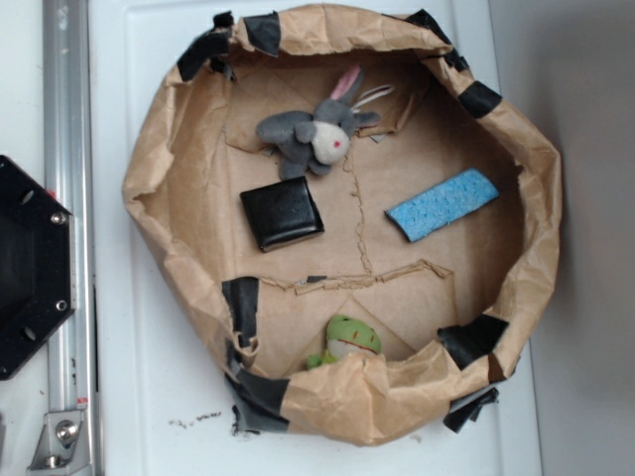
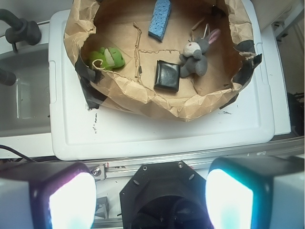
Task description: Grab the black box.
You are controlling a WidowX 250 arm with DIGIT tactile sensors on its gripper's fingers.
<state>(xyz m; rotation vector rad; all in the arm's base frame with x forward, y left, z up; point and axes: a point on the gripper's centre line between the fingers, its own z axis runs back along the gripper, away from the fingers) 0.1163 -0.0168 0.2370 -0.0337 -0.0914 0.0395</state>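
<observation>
The box lies flat just left of the paper bowl's centre, the rabbit nearly touching at its 1 o'clock. The gripper hangs wide and empty over the bench's near edge, well apart.

Surface: a white plastic lid-like top, flat with a raised rim and rounded corners.
Resting on it: a crumpled brown paper basin, its rim patched with torn black tape; it covers most of the white top.
Bare area: a strip along the left and near edge.
Debris: small dark crumbs just beside the basin's near-left corner.
</observation>
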